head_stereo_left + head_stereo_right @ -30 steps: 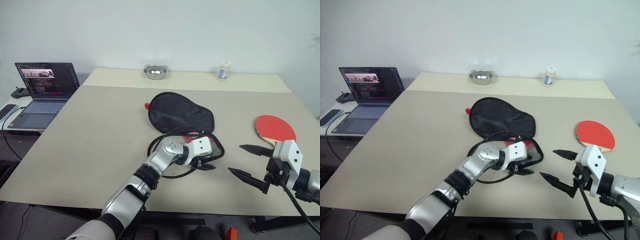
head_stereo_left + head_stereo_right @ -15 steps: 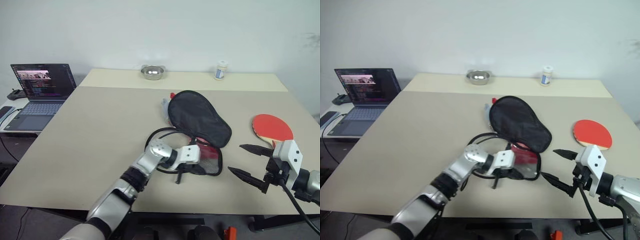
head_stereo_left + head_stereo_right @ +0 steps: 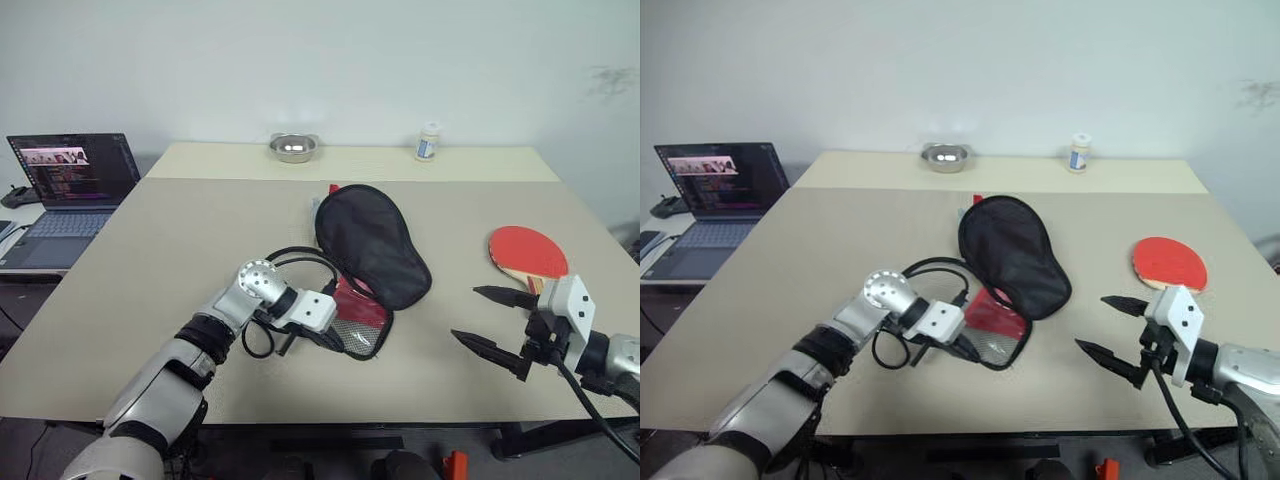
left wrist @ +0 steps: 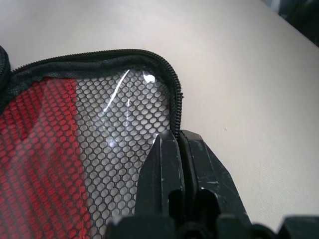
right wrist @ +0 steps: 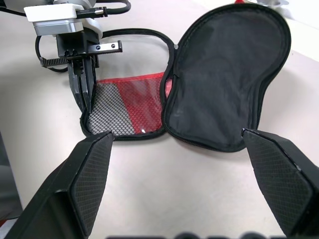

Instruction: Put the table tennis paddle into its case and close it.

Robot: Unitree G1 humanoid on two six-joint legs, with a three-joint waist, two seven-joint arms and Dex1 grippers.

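On the table (image 3: 150,260) the case (image 3: 372,240) lies unzipped, left gripper (image 3: 335,342) pinching its mesh edge; the table tennis paddle (image 3: 527,252) rests outside, near the wide-open, empty right gripper (image 3: 490,320); insertion and zipping remain.

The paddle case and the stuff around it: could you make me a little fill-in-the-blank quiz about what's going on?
1. The left gripper is shut on the rim of the ____.
2. The right gripper has its fingers ____.
3. The table tennis paddle lies with its ____ face up.
4. On the side desk stands an open ____.

Missing words: case; open; red; laptop
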